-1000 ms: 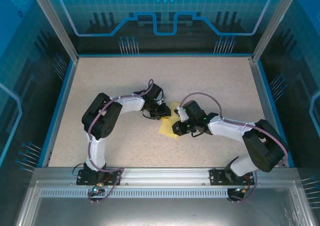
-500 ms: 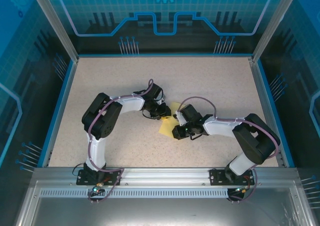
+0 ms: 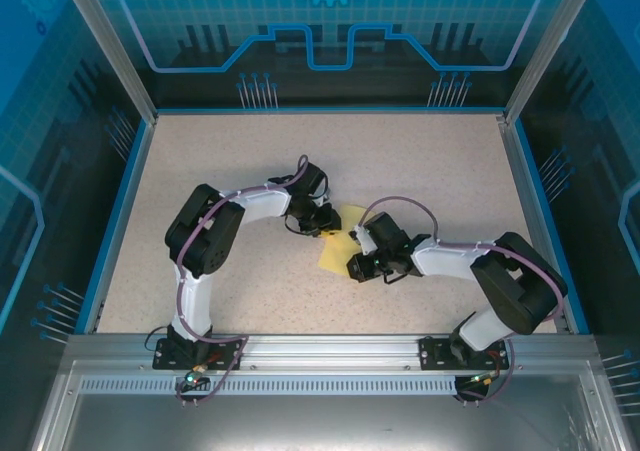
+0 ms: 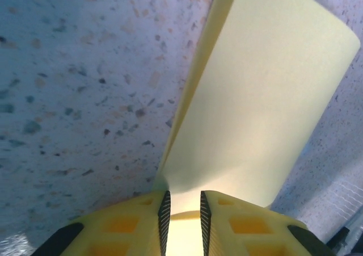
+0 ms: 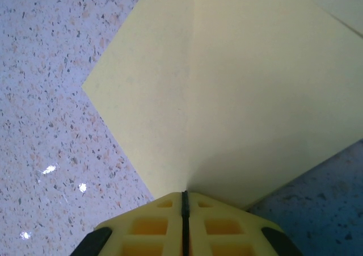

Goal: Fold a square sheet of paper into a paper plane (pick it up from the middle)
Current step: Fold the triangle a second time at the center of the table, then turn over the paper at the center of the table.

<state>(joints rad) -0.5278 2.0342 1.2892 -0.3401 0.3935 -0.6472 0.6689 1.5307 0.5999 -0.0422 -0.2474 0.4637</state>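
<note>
Over on the left, the left arm (image 3: 205, 236) bends in across the speckled table (image 3: 220, 161). Its left claw (image 3: 326, 223) sits low at the upper-left edge of the sheet of paper (image 3: 332, 255), which lies mid-table between the two arms. Up close, the left claw (image 4: 182, 198) has its yellow fingers (image 4: 122, 225) a narrow slot apart, and the sheet of paper (image 4: 255, 97) runs straight into that slot. One flap is lifted off the table (image 4: 74, 85) and rounds over at its far end. Whether the pads are actually biting on it I can't tell, because the contact is cut off at the bottom of the frame. From above, both claws cover most of the sheet, with just a corner poking out at the top and a patch at the lower left. Moving right, the right claw (image 3: 353, 265) is down on the sheet's near side, at the end of the right arm (image 3: 515, 291). Close in, the right claw (image 5: 184, 194) is clenched tight, fingers meeting in a hairline, and it presses down on the sheet of paper (image 5: 244, 97) where a faint crease runs up from the tips. One corner points left over the table (image 5: 45, 125), the right side runs out of frame, and a second paper edge crosses the top right, a layer I can't sort out.
</note>
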